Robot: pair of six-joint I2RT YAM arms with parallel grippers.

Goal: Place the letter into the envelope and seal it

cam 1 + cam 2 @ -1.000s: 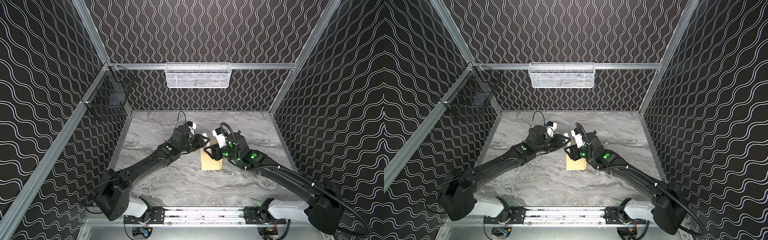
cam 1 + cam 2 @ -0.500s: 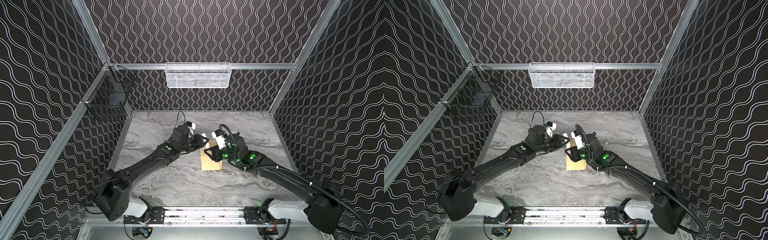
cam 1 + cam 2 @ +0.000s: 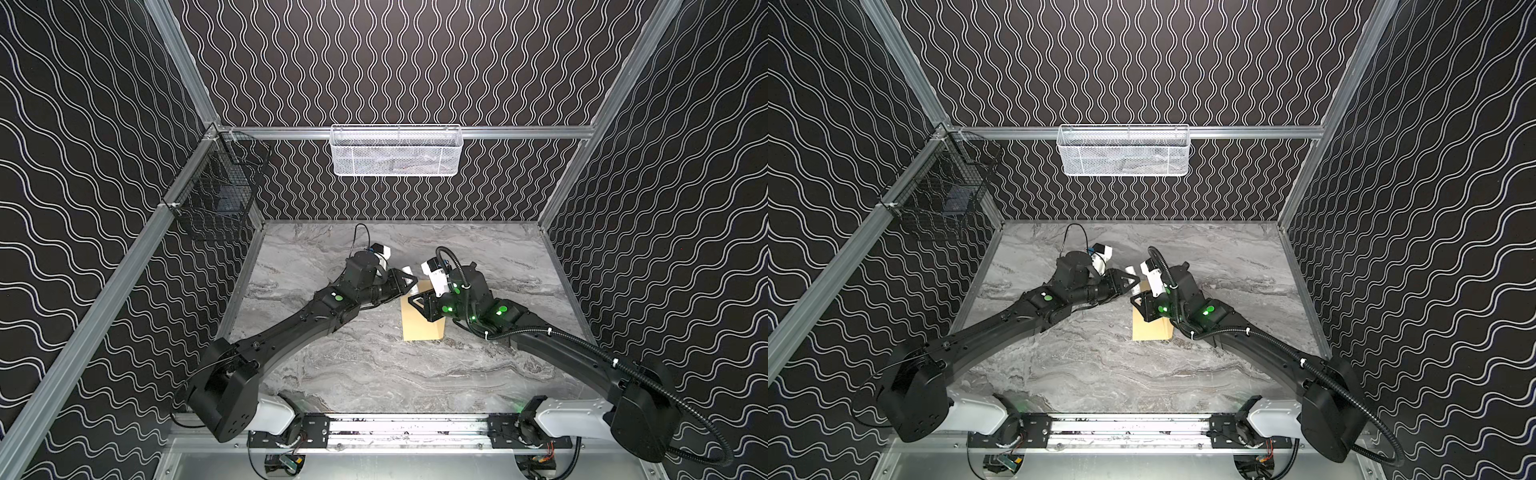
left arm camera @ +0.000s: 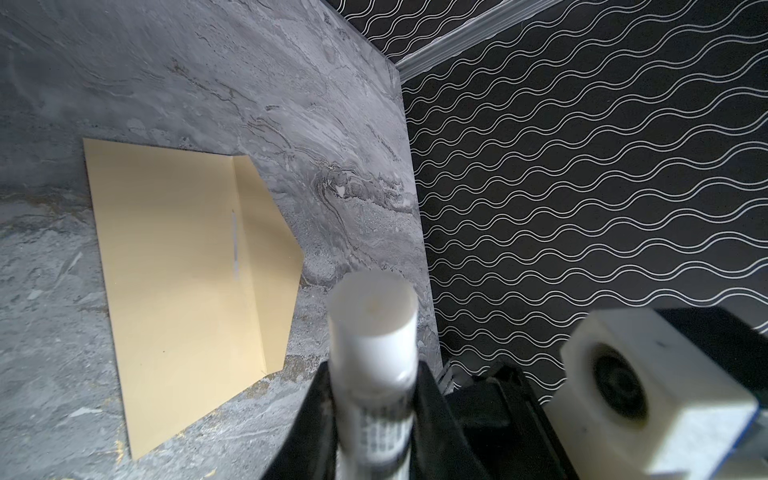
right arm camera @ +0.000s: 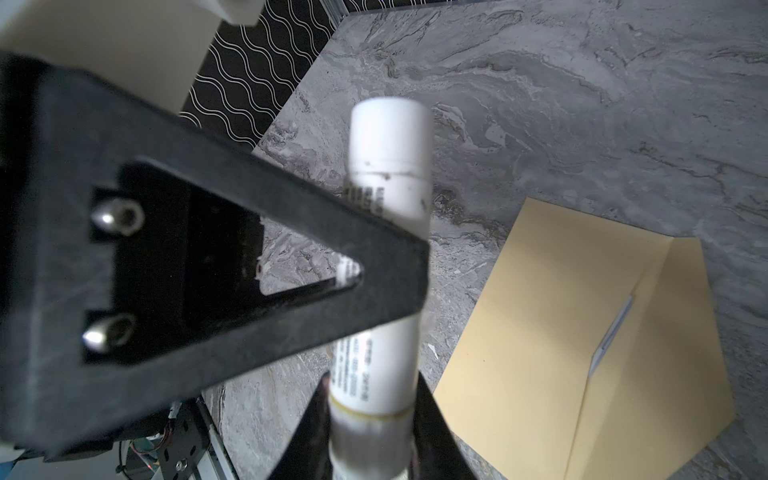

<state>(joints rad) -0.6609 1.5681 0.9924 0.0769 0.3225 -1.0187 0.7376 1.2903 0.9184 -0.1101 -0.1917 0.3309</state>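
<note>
- My left claw (image 4: 374, 415) is closed most of the way on the white tube (image 5: 388, 166). It grips the tube around the middle, with one end poking free beyond the fingers.
- My right claw (image 5: 370, 415) pinches the tube's other end, fingers snug against both sides. So both claws hold the one tube, just beside each other.
- I read this as a two-handed grip for getting the cap off, one claw steadying the body while the other works the end. I take the tube for glue, meant for the sealing.
- The envelope (image 4: 174, 257) lies flat on the bench (image 3: 374, 374), below both claws and apart from them. Its flap (image 4: 266, 257) is folded open, which leaves the inner face reachable from above.
- I can't see the letter as such. A thin pale sliver (image 4: 235, 245) at the flap's fold may be its edge, so I judge it is already inside.
- Both arms stretch forward from the rail (image 3: 407, 428) and converge over the envelope.
- The left forearm angles in toward the right claw, and the right wrist bends back to meet it. The tube is held clear of the bench.
</note>
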